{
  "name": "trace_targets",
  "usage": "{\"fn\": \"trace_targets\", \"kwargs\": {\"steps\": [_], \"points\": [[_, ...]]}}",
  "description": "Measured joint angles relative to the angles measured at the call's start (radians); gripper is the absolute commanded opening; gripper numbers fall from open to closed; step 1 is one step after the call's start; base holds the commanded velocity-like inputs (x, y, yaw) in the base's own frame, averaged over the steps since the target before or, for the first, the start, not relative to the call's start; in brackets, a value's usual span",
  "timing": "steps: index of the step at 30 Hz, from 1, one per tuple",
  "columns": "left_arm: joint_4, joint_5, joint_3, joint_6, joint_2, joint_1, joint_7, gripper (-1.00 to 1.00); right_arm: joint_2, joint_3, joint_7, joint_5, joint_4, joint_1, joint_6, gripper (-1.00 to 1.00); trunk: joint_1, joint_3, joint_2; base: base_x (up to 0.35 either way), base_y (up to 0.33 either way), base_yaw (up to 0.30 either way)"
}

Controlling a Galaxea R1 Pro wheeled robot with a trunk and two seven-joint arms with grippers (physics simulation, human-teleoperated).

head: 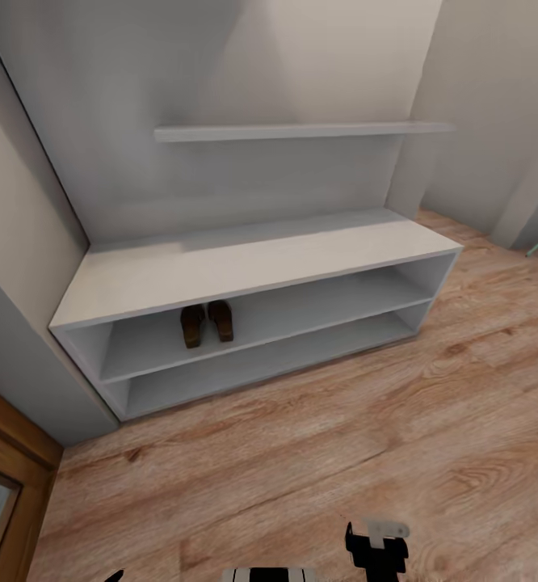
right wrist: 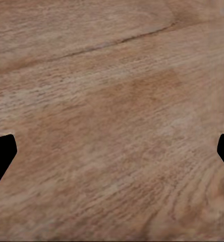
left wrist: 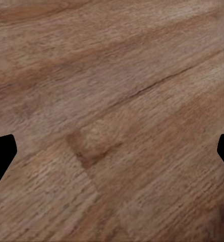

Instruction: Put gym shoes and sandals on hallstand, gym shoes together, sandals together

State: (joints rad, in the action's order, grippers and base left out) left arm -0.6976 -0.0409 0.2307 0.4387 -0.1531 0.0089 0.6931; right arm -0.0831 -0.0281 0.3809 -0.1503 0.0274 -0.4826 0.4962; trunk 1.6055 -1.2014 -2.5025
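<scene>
The pale grey hallstand (head: 245, 267) stands against the wall ahead in the head view, a low bench with two open tiers. Both dark brown sandals (head: 207, 322) lie side by side on its upper tier, toward the left end. The gym shoes are out of view. The corridor floor (head: 317, 453) of light-brown wood planks stretches in front of the rack. My left gripper (left wrist: 112, 156) hangs open over bare planks, its black fingertips (left wrist: 1, 156) far apart. My right gripper (right wrist: 112, 156) is likewise open over bare floor, holding nothing.
One wall shelf (head: 301, 130) runs above the bench. A wooden door frame (head: 10, 477) stands at the near left, and a grey wall panel (head: 27, 380) flanks the rack's left end. Part of my right arm (head: 376, 548) shows at the picture's lower edge.
</scene>
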Motion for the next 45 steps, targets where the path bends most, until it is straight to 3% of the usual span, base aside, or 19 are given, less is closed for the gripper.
{"fn": "trace_targets", "kwargs": {"steps": [2,9,10,18,30,36,45], "points": [[0.004,-0.002,0.001,0.001,0.001,0.0,-0.001,1.0,0.024,0.0,-0.035,0.002,0.0,0.009,0.004,1.0,0.0,0.0,0.0,0.0,0.0,-0.3],[0.013,-0.006,0.004,0.0,0.001,0.0,-0.004,1.0,0.032,0.0,-0.112,0.004,0.001,0.011,0.003,1.0,-0.001,0.011,0.001,0.0,0.0,-0.3],[0.014,-0.008,0.018,0.0,0.001,0.0,-0.026,1.0,0.033,-0.001,-0.124,0.006,0.002,0.012,0.003,1.0,-0.002,0.015,0.001,0.0,0.0,-0.3],[0.038,-0.007,0.025,0.001,0.002,0.0,-0.031,1.0,0.037,-0.005,-0.125,0.01,0.003,0.012,0.003,1.0,-0.005,0.046,0.003,0.0,0.0,-0.3],[0.049,-0.015,0.029,0.001,0.002,0.0,-0.047,1.0,0.039,-0.006,-0.126,0.01,0.005,0.012,0.009,1.0,-0.051,0.085,0.087,0.0,0.0,-0.3],[0.049,-0.027,0.03,0.001,0.002,0.0,-0.084,1.0,0.038,-0.006,-0.126,0.01,0.005,0.012,0.009,1.0,-0.074,0.107,0.129,0.0,0.0,-0.3],[0.05,-0.05,0.027,0.005,0.005,0.0,-0.157,1.0,0.043,-0.008,-0.125,0.01,0.006,0.012,0.009,1.0,-0.074,0.113,0.129,0.0,0.0,-0.299]]}}
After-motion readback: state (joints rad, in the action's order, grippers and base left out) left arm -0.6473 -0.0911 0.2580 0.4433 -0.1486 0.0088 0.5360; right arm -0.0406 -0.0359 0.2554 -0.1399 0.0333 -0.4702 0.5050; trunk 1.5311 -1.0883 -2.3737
